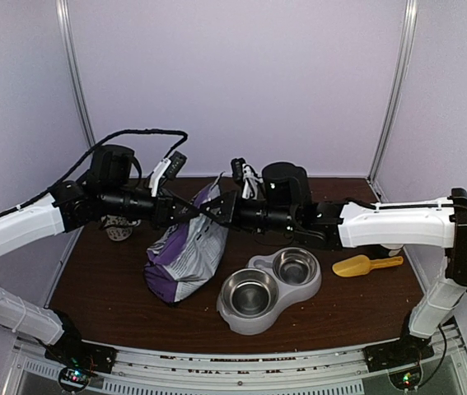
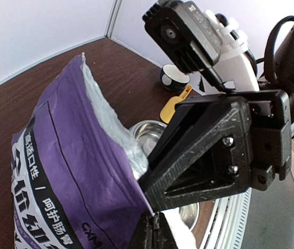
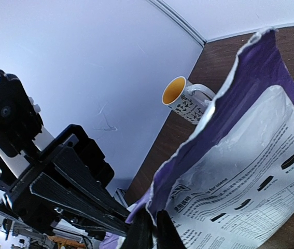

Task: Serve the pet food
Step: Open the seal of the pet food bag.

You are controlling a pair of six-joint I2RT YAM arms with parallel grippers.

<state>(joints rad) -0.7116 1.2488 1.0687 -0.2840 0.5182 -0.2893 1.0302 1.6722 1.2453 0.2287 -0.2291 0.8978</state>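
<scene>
The purple-and-white food bag stands on the table, with its torn top edge held up between the two arms. My left gripper is shut on the left side of that edge; the left wrist view shows its jaws pinching the purple bag. My right gripper meets it from the right. In the right wrist view its fingertips are closed on the rim of the bag. The pet food is hidden from every view. The double steel bowl stands empty just right of the bag.
A yellow scoop lies on the table right of the bowl, under the right arm. A patterned mug with a yellow inside stands at the back left. A dark cup stands beyond the scoop. White walls close off the back and sides.
</scene>
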